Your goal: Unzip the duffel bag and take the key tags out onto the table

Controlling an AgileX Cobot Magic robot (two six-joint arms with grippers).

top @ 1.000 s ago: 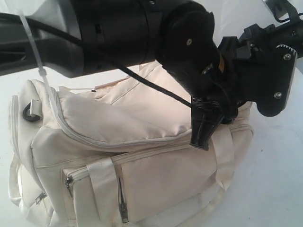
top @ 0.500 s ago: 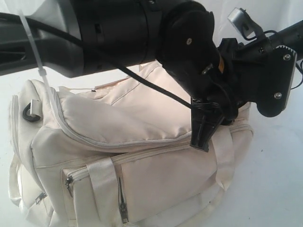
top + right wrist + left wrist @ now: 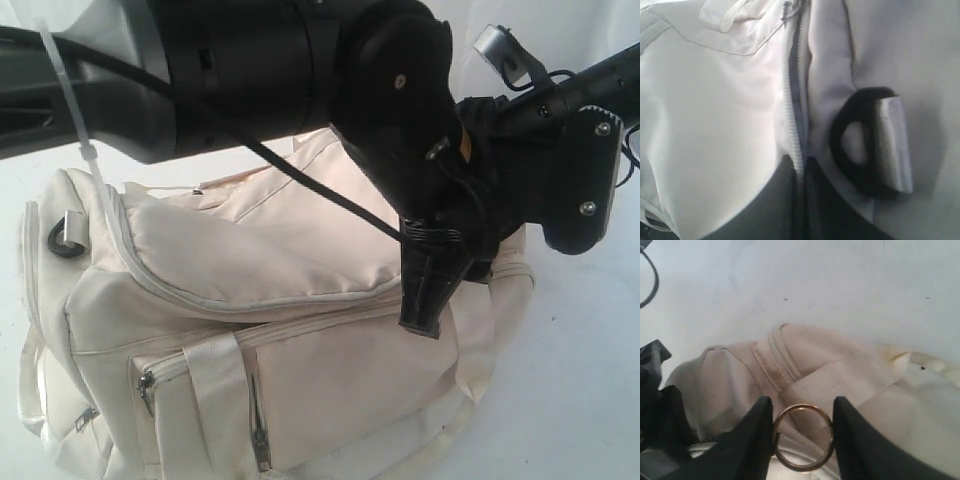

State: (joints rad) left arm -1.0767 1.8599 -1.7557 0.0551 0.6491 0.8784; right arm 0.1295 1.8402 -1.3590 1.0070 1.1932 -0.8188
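The cream duffel bag (image 3: 300,370) lies on the white table (image 3: 580,380), and its curved top zipper (image 3: 250,297) looks closed. In the left wrist view my left gripper (image 3: 802,401) is shut on a coppery metal ring (image 3: 826,452) just above the bag's end and webbing handle (image 3: 840,385); I cannot tell what the ring hangs from. My right gripper (image 3: 800,162) pinches the grey zipper seam (image 3: 792,90) beside a black strap ring (image 3: 840,150). The key tags are out of view.
Both black arms (image 3: 250,70) cross over the bag's far end and hide it in the exterior view. A second black strap ring (image 3: 62,240) and side pocket zippers (image 3: 258,420) face the camera. Bare table (image 3: 840,280) lies beyond the bag.
The right arm has shifted a little to the left and tilted, bringing a silver part into view at the top. The left arm's wrist has sunk slightly. The bag has not moved.
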